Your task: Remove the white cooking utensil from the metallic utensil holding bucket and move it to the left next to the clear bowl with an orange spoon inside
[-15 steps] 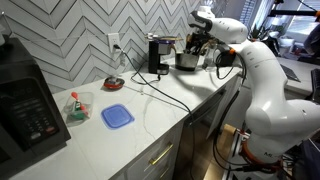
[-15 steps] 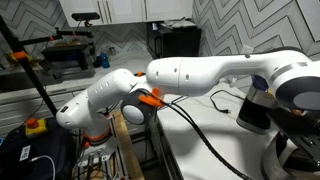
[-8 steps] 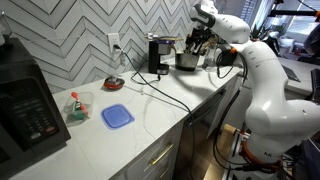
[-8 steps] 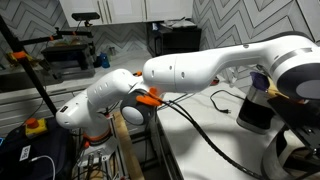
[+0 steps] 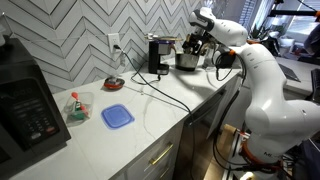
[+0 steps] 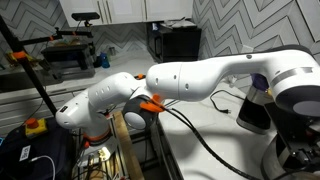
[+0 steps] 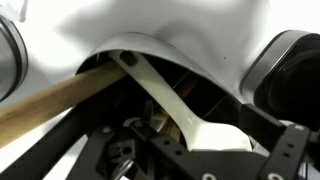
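The metallic bucket [image 5: 186, 60] stands at the far end of the counter beside a black coffee machine [image 5: 155, 55]. My gripper [image 5: 194, 44] hangs right over the bucket. In the wrist view the white utensil [image 7: 170, 95] leans up out of the bucket, and its broad flat end lies between my jaws [image 7: 205, 150]. The jaws stand apart on either side of it and look open. A wooden handle [image 7: 50, 108] leans beside it. The clear bowl with the orange spoon [image 5: 115, 83] sits to the left along the wall.
A blue square lid [image 5: 117, 116] and a small round red dish lie on the white counter [image 5: 150, 125]. A black microwave [image 5: 25, 105] stands at the near left. Cables run across the counter. The arm fills an exterior view [image 6: 200, 75].
The wrist shifted a little sideways over the bucket and has come down slightly. Nothing else has moved.
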`<state>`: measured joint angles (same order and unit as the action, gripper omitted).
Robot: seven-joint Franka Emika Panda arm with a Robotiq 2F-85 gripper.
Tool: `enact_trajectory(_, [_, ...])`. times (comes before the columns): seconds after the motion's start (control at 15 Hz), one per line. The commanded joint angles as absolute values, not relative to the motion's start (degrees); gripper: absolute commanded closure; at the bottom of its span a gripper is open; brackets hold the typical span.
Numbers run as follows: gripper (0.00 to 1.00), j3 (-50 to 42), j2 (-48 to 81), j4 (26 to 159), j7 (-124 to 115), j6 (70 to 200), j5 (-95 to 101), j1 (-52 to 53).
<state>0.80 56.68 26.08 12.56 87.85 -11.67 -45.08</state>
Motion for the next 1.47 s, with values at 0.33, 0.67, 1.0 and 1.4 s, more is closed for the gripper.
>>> enact_trajectory(0.33, [0.14,3.9,56.9,26.1,5.9,90.0,-17.4,-49.3])
enact_trajectory(0.67, [0.17,3.5,58.3,25.5,6.0,91.1,-16.7,-49.4])
enact_trajectory(1.0, [0.18,2.8,59.4,25.7,3.5,93.5,-15.6,-48.3])
enact_trajectory(1.4, [0.51,2.2,60.2,25.4,4.4,89.3,-13.7,-46.4])
